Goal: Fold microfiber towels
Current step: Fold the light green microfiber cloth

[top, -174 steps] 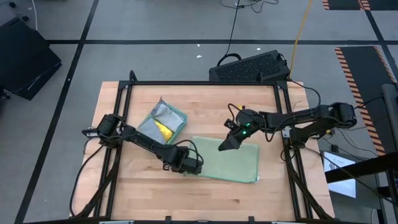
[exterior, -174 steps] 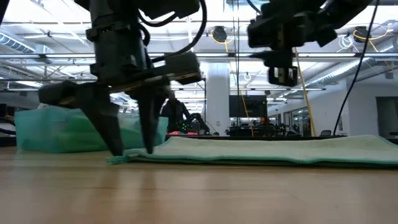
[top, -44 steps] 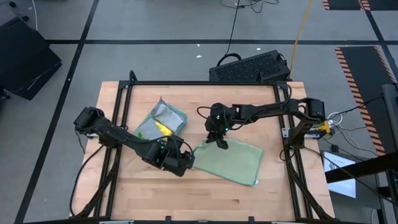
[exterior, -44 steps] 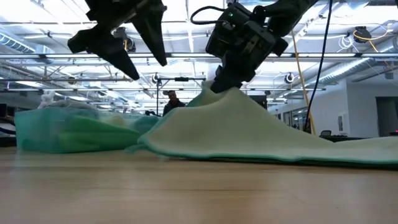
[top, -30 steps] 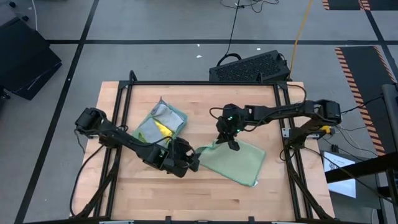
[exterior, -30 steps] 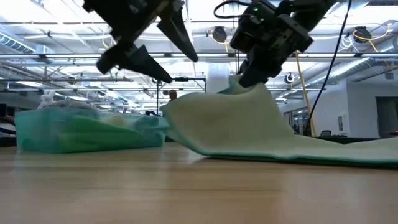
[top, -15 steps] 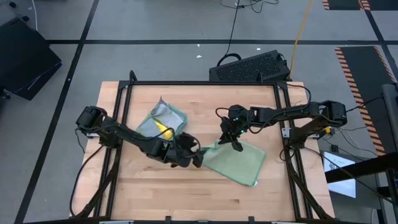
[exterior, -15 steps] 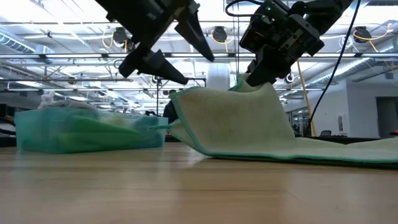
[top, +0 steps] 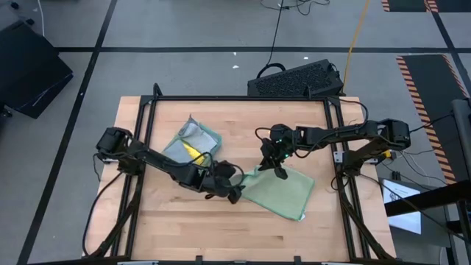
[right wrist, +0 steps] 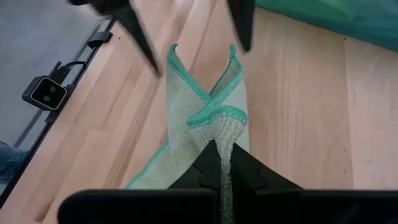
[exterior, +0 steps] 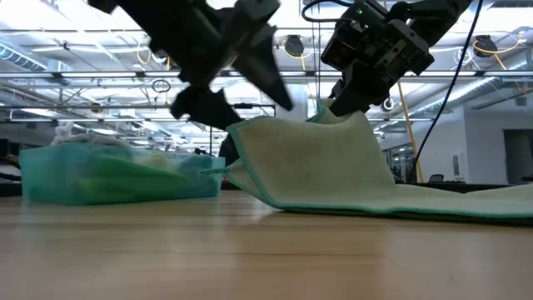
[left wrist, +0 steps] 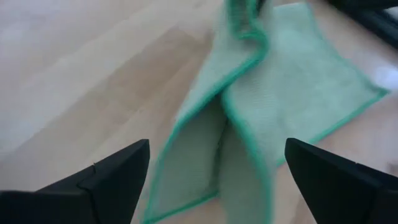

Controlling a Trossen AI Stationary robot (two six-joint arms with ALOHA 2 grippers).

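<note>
A pale sage green towel (top: 283, 193) with a teal hem lies at the table's middle right. Its far left part is raised in a tent (exterior: 308, 162), and the rest lies flat on the wood. My right gripper (top: 278, 171) is shut on the top of that tent. My left gripper (top: 232, 188) hangs open just left of the raised flap. In the left wrist view its fingers (left wrist: 118, 177) stand wide on either side of the towel's hemmed fold (left wrist: 239, 106) without touching it. My right gripper pinches a gathered bit of the towel at its far edge (right wrist: 216, 132) between its two shut fingers, where two hemmed edges cross. The fingers slant down from the table's right. The held part is lifted clear, a loose flap (exterior: 250, 142) droops from it, and the towel's near and right parts lie on the table.
A see-through teal bin with grey and yellow towels in it stands at the far left; it also shows in the low view (exterior: 108, 175). A black case (top: 294, 79) sits beyond the far edge. Black frame rails (top: 338, 140) run along the table's sides.
My left gripper has gone toward the table's right and up, opening beside the towel's raised flap, and its wrist has rolled. My right gripper has come down and shut on the towel, part of which is now lifted.
</note>
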